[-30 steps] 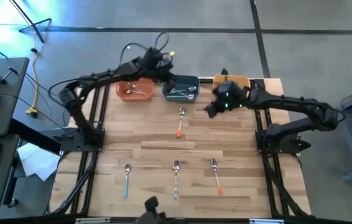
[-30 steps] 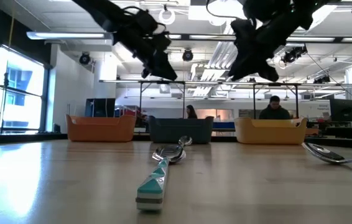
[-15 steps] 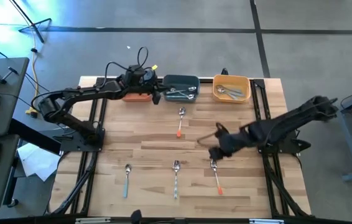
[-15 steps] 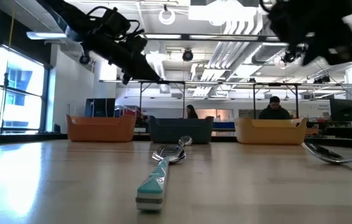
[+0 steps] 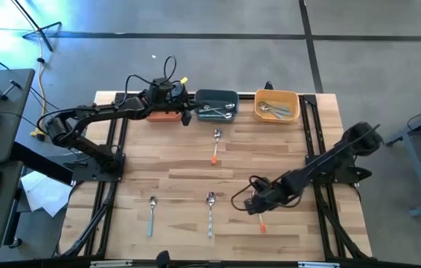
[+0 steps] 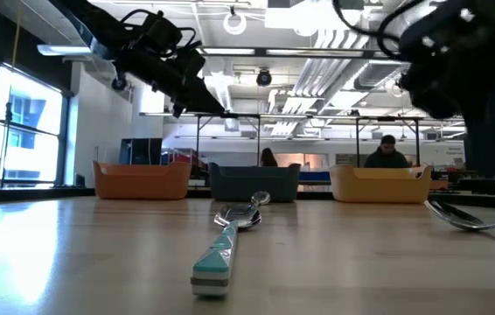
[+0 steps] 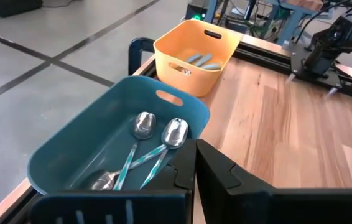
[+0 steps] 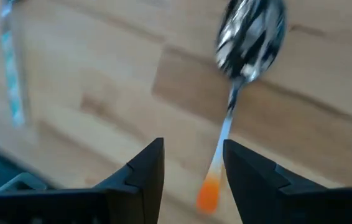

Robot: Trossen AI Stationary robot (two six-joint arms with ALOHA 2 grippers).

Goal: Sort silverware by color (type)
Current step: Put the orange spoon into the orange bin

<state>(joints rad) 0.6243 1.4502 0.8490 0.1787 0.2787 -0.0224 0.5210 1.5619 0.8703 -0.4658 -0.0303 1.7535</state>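
My right gripper (image 8: 193, 165) is open and points down over an orange-handled spoon (image 8: 241, 68) near the table's front right. Its fingers stand on either side of the handle without touching it. In the high view the gripper (image 5: 254, 205) hides the spoon's head, and only the orange handle (image 5: 261, 223) shows. My left gripper (image 7: 194, 168) is shut on nothing at the near left corner of the teal bowl (image 7: 101, 149), which holds blue-handled spoons. Flat on the table lie another orange-handled spoon (image 5: 216, 146) and two blue-handled ones.
The orange bowl (image 5: 164, 115) is mostly hidden under my left arm. The teal bowl (image 5: 216, 106) and the yellow bowl (image 5: 276, 105), which holds silver pieces, stand along the far edge. An orange-handled spoon lies between the bowls and the near row of spoons.
My right gripper has swung from beside the yellow bowl toward the table's near edge, sunk, and rolled at the wrist, and now stands over the near-right orange-handled spoon. My left gripper has drawn back from over the teal bowl toward the orange bowl, then kept still.
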